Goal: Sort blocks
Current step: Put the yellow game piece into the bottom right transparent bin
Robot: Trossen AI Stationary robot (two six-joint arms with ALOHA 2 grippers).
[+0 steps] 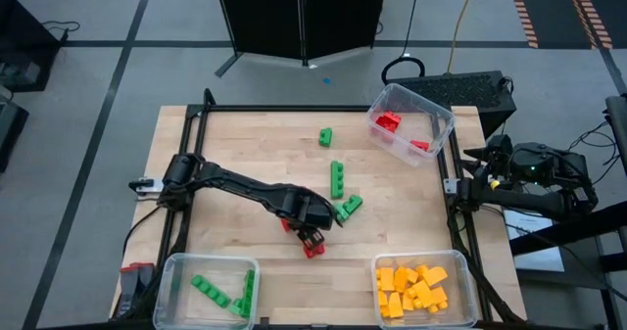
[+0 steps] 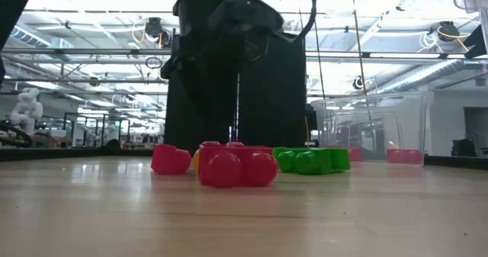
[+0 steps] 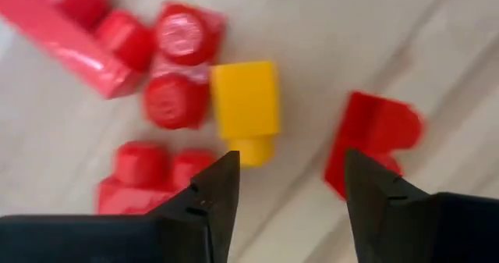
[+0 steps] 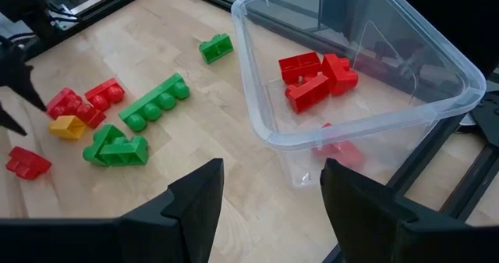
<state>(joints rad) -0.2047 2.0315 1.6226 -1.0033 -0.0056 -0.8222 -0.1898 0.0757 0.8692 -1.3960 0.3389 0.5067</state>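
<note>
Left gripper (image 1: 313, 238) low over table (image 1: 245, 144) centre-front, above a cluster of red blocks (image 3: 168, 68) and one yellow block (image 3: 245, 107); fingers (image 3: 214, 193) parted, nothing between them, bare wood in the gap. Yellow block just ahead of the fingertips, touching two red studs beside it. Separate red block (image 3: 374, 138) just beside the other finger, apart from the cluster. Seen from table height: red cluster (image 2: 232, 165) in front, yellow mostly hidden behind it, green pair (image 2: 313, 160) next to it. Right gripper (image 1: 482, 183) parked at the table's right edge, fingers (image 4: 195, 204) spread, holding nothing. Clear bin (image 1: 436, 139) at back right, tilted against the edge, with red blocks (image 1: 390, 121) inside. Clear bin (image 1: 167, 296) at front left with green blocks (image 1: 208, 289) inside. Clear bin (image 1: 465, 271) at front right packed with yellow-orange blocks (image 1: 411, 289). Loose greens on the table: small one (image 1: 324, 136) toward the back, long one (image 1: 337, 178) mid-table, pair (image 1: 348, 208) just beside the left gripper. Dark cabinet (image 1: 299, 17) on the floor beyond the table's far side.
</note>
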